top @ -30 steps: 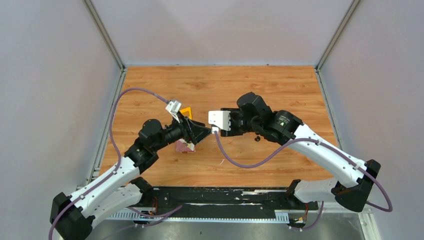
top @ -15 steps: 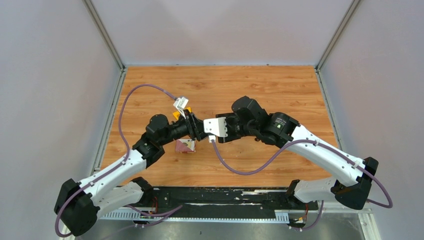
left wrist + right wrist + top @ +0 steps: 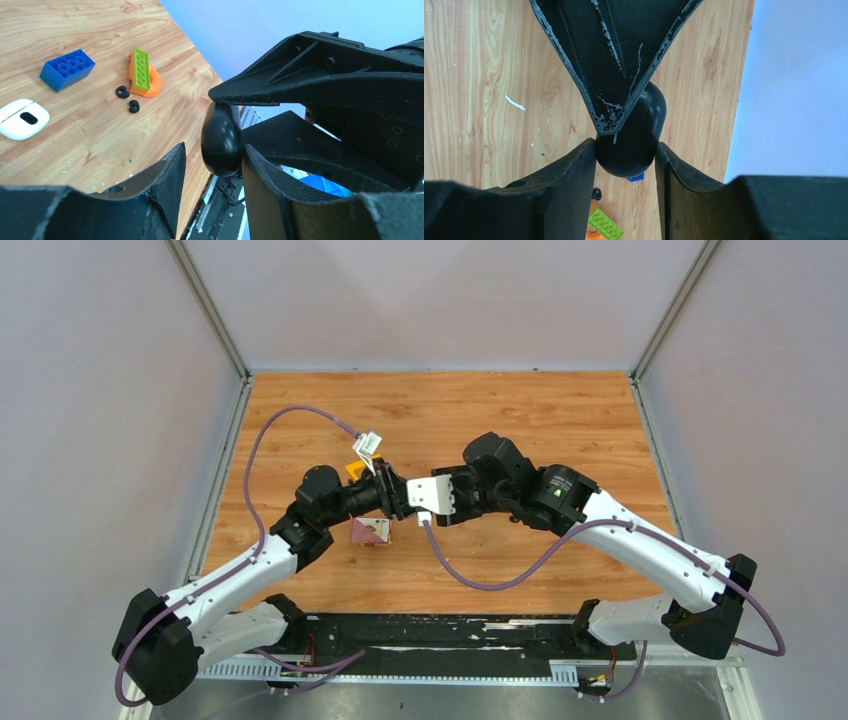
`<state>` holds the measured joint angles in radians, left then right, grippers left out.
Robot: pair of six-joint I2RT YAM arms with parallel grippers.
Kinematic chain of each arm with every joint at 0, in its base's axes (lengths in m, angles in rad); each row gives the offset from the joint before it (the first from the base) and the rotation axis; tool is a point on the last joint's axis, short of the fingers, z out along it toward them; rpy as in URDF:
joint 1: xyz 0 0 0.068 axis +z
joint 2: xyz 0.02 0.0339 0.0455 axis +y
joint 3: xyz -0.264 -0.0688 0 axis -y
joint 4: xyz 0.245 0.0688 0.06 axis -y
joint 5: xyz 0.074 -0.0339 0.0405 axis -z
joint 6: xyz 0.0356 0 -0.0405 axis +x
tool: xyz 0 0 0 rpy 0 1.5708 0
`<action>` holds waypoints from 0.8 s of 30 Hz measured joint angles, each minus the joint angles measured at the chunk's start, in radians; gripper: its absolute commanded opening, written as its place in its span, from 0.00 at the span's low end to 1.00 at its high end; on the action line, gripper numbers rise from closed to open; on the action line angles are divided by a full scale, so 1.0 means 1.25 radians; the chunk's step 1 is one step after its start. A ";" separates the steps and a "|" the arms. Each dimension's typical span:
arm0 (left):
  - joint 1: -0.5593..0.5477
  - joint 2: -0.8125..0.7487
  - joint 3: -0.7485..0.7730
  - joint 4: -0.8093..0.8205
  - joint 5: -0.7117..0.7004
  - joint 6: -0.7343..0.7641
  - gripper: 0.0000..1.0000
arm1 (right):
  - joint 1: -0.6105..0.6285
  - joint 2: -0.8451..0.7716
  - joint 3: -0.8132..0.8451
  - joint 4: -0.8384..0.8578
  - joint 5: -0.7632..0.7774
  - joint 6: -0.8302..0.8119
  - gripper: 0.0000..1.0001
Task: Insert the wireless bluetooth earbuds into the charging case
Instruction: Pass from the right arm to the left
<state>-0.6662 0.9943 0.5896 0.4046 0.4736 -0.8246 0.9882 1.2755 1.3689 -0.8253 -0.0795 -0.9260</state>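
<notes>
The black pebble is clamped between both fingers of the right pincer and held up off the table. From the opposite side it is straddled by the left pincer, which is spread. One finger is pressed against the pebble, and a gap is seen between the pebble and the other. The two pincers are set tip to tip above the middle of the table. Down on the wood, a white rounded object is laid flat, a dark oval showing on top, well apart from both pincers. Near it a blue brick is seen. Further along is an orange piece topped by a green studded plate, with two small black bits just beside it
</notes>
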 measured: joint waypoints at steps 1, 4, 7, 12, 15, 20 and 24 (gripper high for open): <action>0.000 0.004 0.002 0.002 0.003 -0.001 0.51 | 0.000 0.000 0.000 0.000 0.000 0.000 0.23; 0.000 0.014 0.008 0.010 0.013 -0.004 0.49 | 0.000 0.000 0.000 0.000 -0.003 0.000 0.23; 0.000 0.017 0.008 0.014 0.019 -0.005 0.43 | 0.000 0.000 -0.002 0.000 -0.008 0.000 0.23; 0.000 0.017 0.008 0.016 0.031 -0.001 0.19 | 0.000 0.000 -0.007 0.000 -0.011 -0.001 0.25; 0.000 0.016 0.008 0.017 0.042 0.007 0.09 | 0.000 0.000 -0.007 0.000 -0.015 -0.002 0.28; 0.002 0.016 0.006 0.020 0.060 0.031 0.03 | 0.000 0.000 -0.007 -0.002 -0.024 0.002 0.45; 0.001 0.009 -0.004 0.026 0.081 0.061 0.02 | -0.003 0.001 -0.003 -0.020 -0.051 0.020 0.63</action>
<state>-0.6647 1.0050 0.5842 0.4370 0.5743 -0.7486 0.9844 1.2770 1.3647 -0.8509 -0.1429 -0.9009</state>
